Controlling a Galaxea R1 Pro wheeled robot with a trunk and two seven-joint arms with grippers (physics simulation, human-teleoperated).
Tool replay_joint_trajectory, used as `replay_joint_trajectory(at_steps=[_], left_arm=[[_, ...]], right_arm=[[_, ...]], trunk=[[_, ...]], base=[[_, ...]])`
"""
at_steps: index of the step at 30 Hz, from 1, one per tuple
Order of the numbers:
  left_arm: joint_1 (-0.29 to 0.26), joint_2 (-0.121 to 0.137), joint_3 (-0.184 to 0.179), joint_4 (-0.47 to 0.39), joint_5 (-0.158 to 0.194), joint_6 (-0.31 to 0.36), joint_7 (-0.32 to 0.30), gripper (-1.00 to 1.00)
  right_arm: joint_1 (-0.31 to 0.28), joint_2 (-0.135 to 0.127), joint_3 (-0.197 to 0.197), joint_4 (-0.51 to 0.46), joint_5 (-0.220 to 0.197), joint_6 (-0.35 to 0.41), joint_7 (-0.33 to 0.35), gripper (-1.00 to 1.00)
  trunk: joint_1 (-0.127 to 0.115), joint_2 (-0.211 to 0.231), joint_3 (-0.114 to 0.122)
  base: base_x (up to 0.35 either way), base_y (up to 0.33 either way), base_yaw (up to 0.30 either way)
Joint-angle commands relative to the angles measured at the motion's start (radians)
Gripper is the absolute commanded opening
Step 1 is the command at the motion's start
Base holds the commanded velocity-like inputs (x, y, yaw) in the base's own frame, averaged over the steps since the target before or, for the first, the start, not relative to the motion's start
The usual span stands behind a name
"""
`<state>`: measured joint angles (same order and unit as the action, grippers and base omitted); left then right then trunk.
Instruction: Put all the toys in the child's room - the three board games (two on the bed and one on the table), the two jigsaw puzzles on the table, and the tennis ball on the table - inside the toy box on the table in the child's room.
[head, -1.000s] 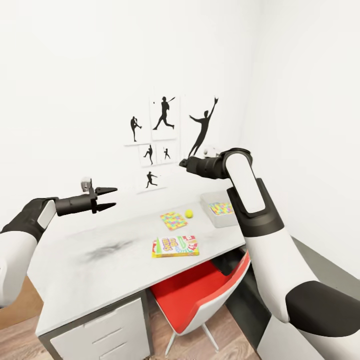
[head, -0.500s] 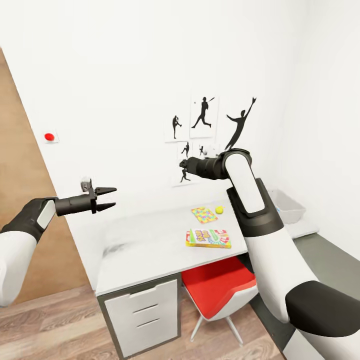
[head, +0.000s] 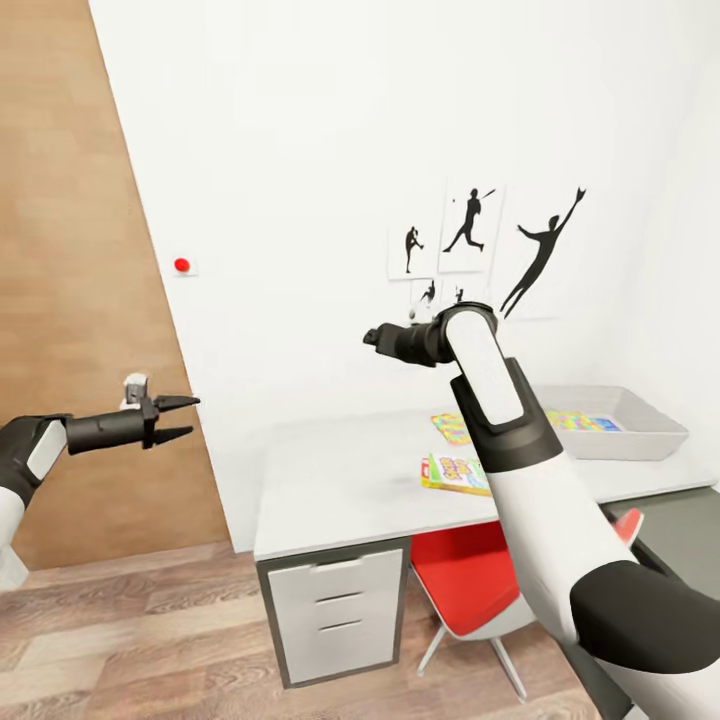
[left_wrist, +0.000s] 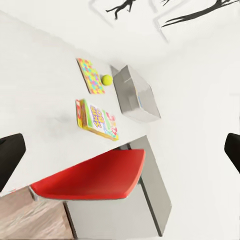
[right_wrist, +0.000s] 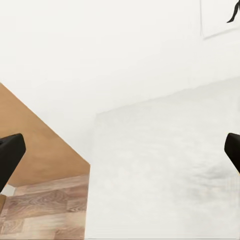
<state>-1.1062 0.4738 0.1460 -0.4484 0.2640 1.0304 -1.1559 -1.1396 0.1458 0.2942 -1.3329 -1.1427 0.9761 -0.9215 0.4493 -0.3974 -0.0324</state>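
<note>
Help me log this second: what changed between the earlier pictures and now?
The head camera swung left, revealing the wooden wall; the left gripper sits lower in view. Nothing was grasped or released. The SKIP-BO box and toy box kept their places on the table.

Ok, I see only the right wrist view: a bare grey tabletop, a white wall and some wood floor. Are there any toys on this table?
Observer: Yes. In the left wrist view a colourful game box lies flat on the table, near the edge where the red chair stands.
Operator: And where is the ball?
Observer: The ball sits on the tabletop between a puzzle mat and the grey bin.
Operator: Is something in the bin already?
Observer: The head view shows a second puzzle mat lying flat inside it.
</note>
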Motion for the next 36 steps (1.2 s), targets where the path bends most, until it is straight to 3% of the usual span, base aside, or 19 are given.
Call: replay_joint_trajectory(at_steps=[1,2,5,9,11,14,15,16,20,25,31,36], left_arm=[[0.006,0.008,0.002,0.000,-0.007,0.004,-0.001,1.00],[0.013,0.014,0.002,0.000,-0.015,0.001,0.000,1.00],[0.054,0.043,0.003,0.001,-0.083,-0.029,0.006,1.00],[0.099,0.073,0.003,0.002,-0.211,-0.081,0.029,1.00],[0.124,0.082,0.004,0.003,-0.296,-0.118,0.069,1.00],[0.155,0.083,0.005,0.003,-0.362,-0.156,0.144,1.00],[0.172,0.081,0.006,0.003,-0.382,-0.181,0.194,1.00],[0.181,0.079,0.007,0.004,-0.389,-0.195,0.222,1.00],[0.227,0.056,0.008,0.030,-0.406,-0.303,0.435,1.00],[0.249,0.014,0.009,0.096,-0.409,-0.436,0.600,1.00],[0.271,-0.064,0.008,0.137,-0.419,-0.537,0.642,1.00],[0.284,-0.081,0.008,0.137,-0.420,-0.558,0.645,1.00]], right_arm=[[-0.001,0.000,0.000,0.003,-0.009,0.003,-0.014,1.00],[-0.001,0.000,0.000,0.006,-0.009,0.003,-0.018,1.00],[-0.002,0.000,0.001,0.020,-0.008,0.005,-0.038,1.00],[-0.002,-0.005,0.001,0.025,-0.008,0.006,-0.071,1.00],[-0.002,-0.009,0.001,0.024,-0.008,0.007,-0.096,1.00],[-0.002,-0.010,0.001,0.018,-0.008,0.006,-0.125,1.00],[-0.002,-0.010,0.002,0.016,-0.008,0.005,-0.142,1.00],[-0.002,-0.010,0.003,0.015,-0.008,0.005,-0.152,1.00],[-0.002,-0.005,0.005,0.010,-0.008,0.004,-0.241,1.00],[-0.001,-0.003,0.004,0.003,-0.008,0.004,-0.327,1.00],[0.030,-0.013,-0.001,-0.055,-0.008,-0.004,-0.347,1.00],[0.067,-0.016,-0.005,-0.057,-0.007,-0.006,-0.350,1.00]], trunk=[[0.001,-0.003,-0.003],[0.001,-0.003,-0.004],[0.001,-0.003,-0.007],[0.001,-0.003,-0.010],[0.001,-0.003,-0.011],[0.001,-0.003,-0.012],[0.001,-0.003,-0.012],[0.001,-0.003,-0.012],[0.001,-0.003,-0.012],[0.001,-0.003,-0.012],[0.001,-0.003,-0.012],[0.001,-0.003,-0.012]], base=[[-0.003,0.005,0.261],[-0.003,0.004,0.260],[-0.001,0.002,0.260],[0.000,0.001,0.258],[0.000,0.000,0.201],[0.000,0.000,0.094],[0.000,0.000,0.043],[0.000,0.000,0.034],[0.000,0.000,0.014],[0.000,0.000,0.003],[0.000,0.000,0.000],[0.000,0.000,0.000]])
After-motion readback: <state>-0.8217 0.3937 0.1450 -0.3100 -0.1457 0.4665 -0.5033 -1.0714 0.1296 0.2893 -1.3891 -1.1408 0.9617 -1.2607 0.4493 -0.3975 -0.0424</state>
